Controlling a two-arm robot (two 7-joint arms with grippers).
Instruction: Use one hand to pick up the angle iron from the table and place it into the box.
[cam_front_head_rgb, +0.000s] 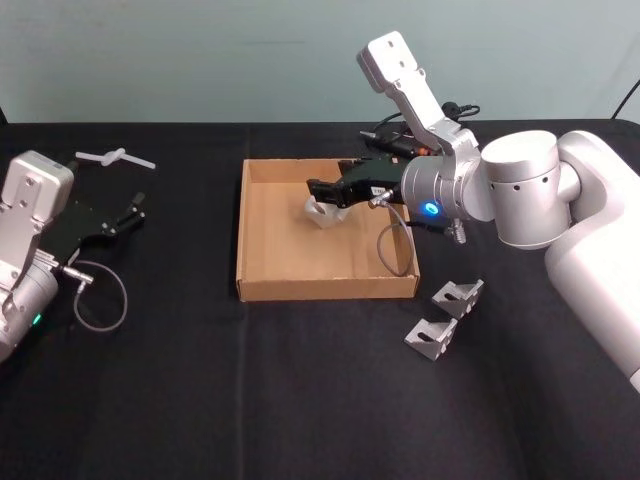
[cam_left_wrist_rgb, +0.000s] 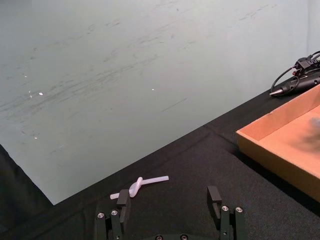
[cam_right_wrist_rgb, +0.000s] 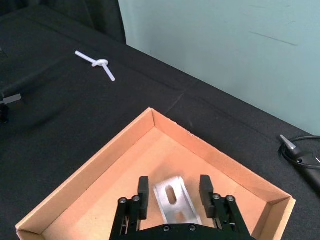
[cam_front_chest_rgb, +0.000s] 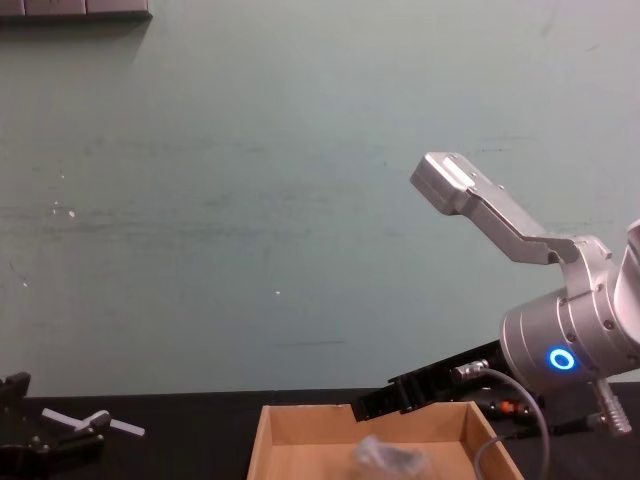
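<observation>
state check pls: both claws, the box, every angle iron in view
Long black two-finger right claw: open, over the box, fingers flanking one angle iron.
Silver slotted metal angle iron: inside the box, ungripped.
Shallow tan cardboard box: upright, open-topped.
Black left claw: open, parked at the left.
Two spare silver angle irons: on the flat black tabletop, right of the box.

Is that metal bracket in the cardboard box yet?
In: the angle iron is within the walls of the box, between the open fingers of the right gripper. Resting or dropping, cannot tell.
</observation>
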